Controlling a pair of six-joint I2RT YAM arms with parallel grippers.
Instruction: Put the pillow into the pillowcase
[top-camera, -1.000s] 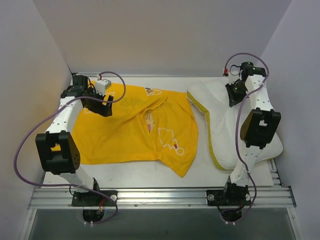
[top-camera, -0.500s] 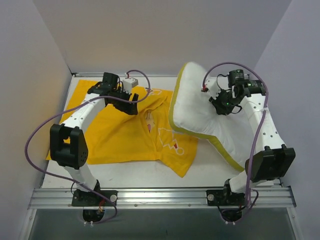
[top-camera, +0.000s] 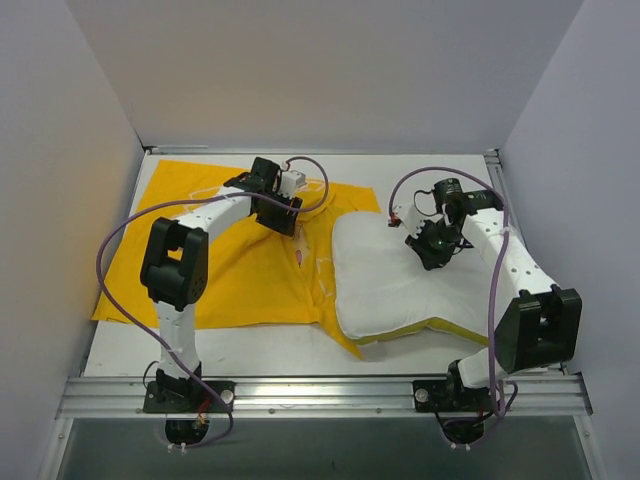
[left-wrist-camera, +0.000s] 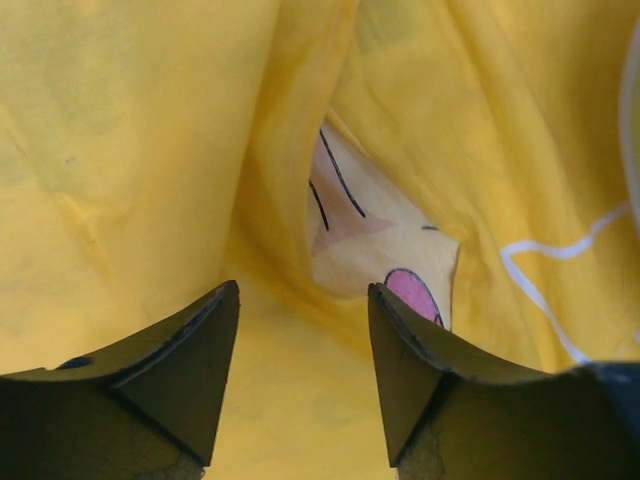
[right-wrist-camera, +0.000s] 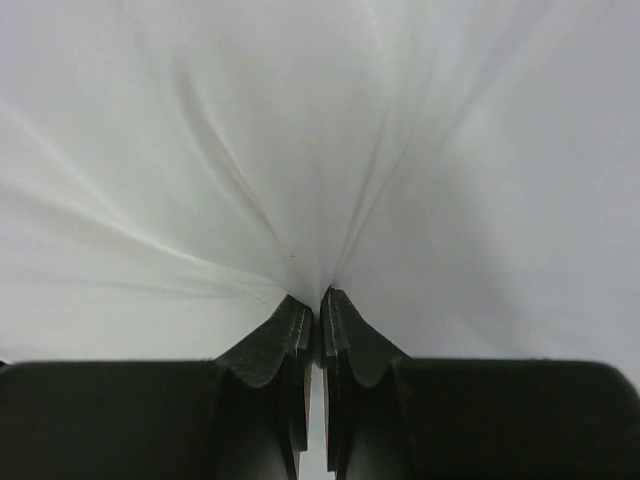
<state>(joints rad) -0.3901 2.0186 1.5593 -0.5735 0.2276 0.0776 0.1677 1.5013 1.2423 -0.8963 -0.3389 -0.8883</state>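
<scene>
The yellow pillowcase (top-camera: 230, 265) lies spread over the left half of the table, with a slit showing cartoon print (left-wrist-camera: 365, 235) near its middle. The white pillow (top-camera: 385, 285) with a yellow seam stripe lies flat right of centre, its left edge over the pillowcase's right part. My right gripper (top-camera: 432, 243) is shut, pinching a fold of the pillow's white fabric (right-wrist-camera: 320, 150) on its top. My left gripper (top-camera: 278, 215) is open and empty just above the pillowcase, near the slit, with yellow cloth (left-wrist-camera: 300, 400) between its fingers.
White walls stand close on the left, back and right. A metal rail (top-camera: 320, 392) runs along the near edge. Purple cables loop off both arms.
My right gripper has swung the pillow from the far right, lifted and turned it, then laid it left onto the pillowcase's right part. My left gripper has moved right along the pillowcase toward the slit.
</scene>
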